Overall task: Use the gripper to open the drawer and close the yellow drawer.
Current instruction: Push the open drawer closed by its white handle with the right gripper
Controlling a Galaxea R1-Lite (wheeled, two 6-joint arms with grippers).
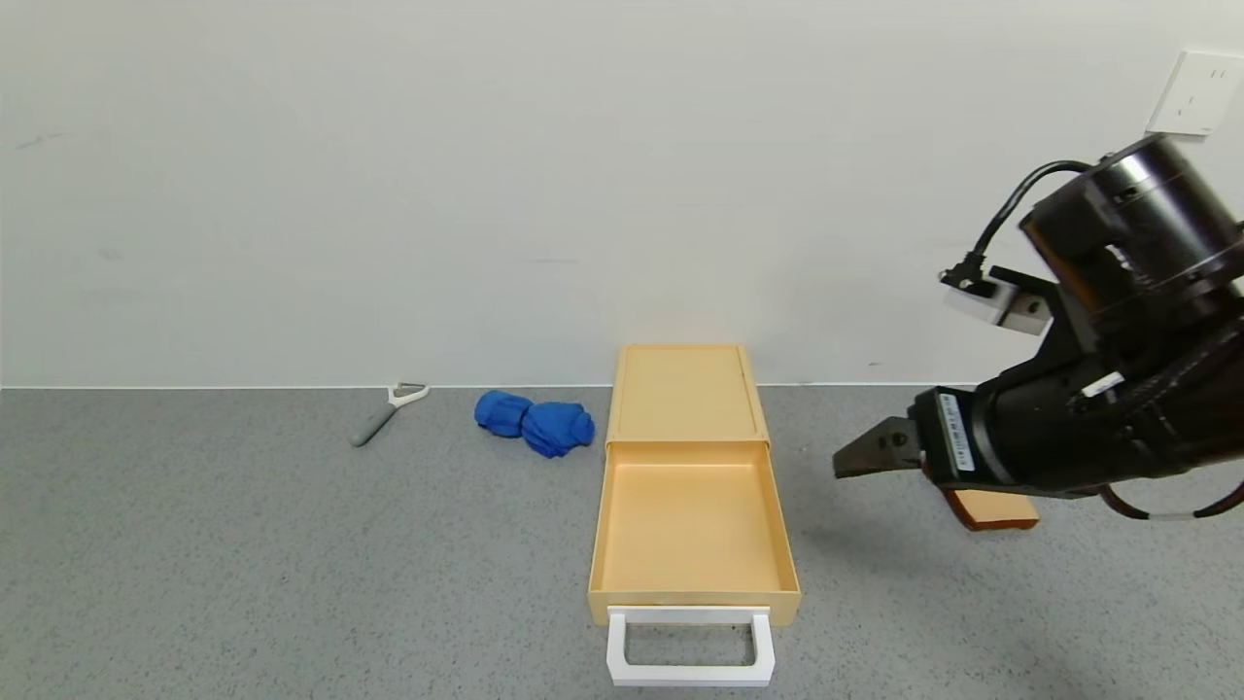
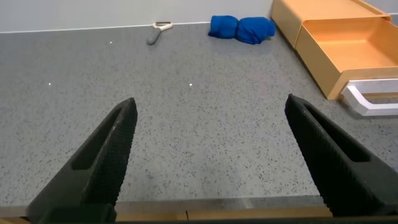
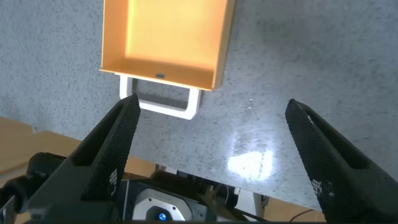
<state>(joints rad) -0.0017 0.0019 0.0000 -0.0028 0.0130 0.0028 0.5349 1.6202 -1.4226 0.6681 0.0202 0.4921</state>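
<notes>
Right at the front edge of the tabletop (image 1: pixel 243 564), closest to the camera, sits the white loop handle (image 1: pixel 690 645) of the drawer (image 1: pixel 692 525). Up in the air to the right of the drawer hangs the right end effector (image 1: pixel 860 455), black, tilted, with its tip pointing toward the drawer. Its fingers (image 3: pixel 106 162) are spread wide apart and hold nothing. It is not touching the drawer or the handle. On its wrist is a white sticker (image 1: pixel 952 430) with a barcode, and a black cable (image 1: pixel 1011 209) loops up above it.

The drawer is pulled far out of its flat yellow box (image 1: pixel 685 394), toward the front, and it looks bare inside. The box sits back by the wall (image 1: pixel 486 194).

Under the right arm lies a brown slice of bread (image 1: pixel 996 508), partly hidden. Left of the box are a bunched blue cloth (image 1: pixel 535 422) and, farther left, a gray peeler (image 1: pixel 387 411).

The left end effector (image 2: pixel 211 162) hangs high over the gray tabletop, well left of the drawer, fingers also wide and holding nothing.
</notes>
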